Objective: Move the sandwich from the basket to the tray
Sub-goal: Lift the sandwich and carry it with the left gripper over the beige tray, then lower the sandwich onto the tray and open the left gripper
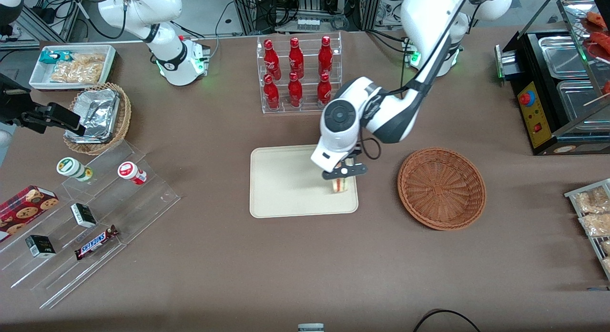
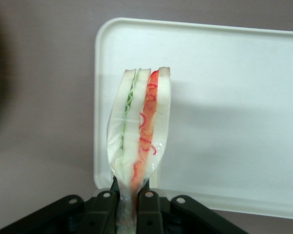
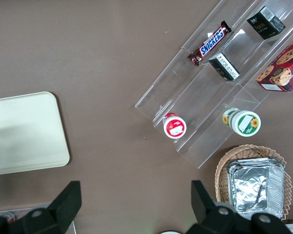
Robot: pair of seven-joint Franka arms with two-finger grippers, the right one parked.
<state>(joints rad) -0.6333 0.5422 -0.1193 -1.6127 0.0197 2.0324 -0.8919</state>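
Gripper [image 1: 344, 176] poised over the tray [image 1: 281, 198], at roughly the four o'clock part of its surface in the front view, fingers [image 2: 147, 204] pinched narrow on the sandwich [image 1: 339, 185]. Wedge held upright, wrapped in clear film, with its lower end toward the tray (whether actually touching or held above it cannot be told). From the wrist view: sandwich [image 2: 141, 126] clamped by one end between the two black fingers, layered edge facing the camera, pale bread outside, green stripe on one side, red and orange on the other. Tray [image 2: 234, 107] spread beneath it, one rounded corner and the low rim visible, brown tablecloth around.

Basket [image 1: 442, 187] lying at three o'clock from the tray, well apart from it, toward the working arm's end of the table, nothing inside but its woven bottom. Not touched by the gripper.

Elsewhere on the table: clear rack of red bottles [image 1: 298, 72] at twelve o'clock from the tray, farther from the front camera. At about ten o'clock, toward the parked arm's end, tan wicker basket with foil container [image 1: 97, 115], and farther still a white bin of snack packets [image 1: 71, 66]. At nine to eight o'clock, stepped acrylic stand [image 1: 90, 217] with two small cups, dark little boxes, a cookie box and a Snickers bar [image 1: 96, 242] (same stand also seen from the parked wrist). Black food warmer [image 1: 557, 84] at two o'clock, near the table edge.
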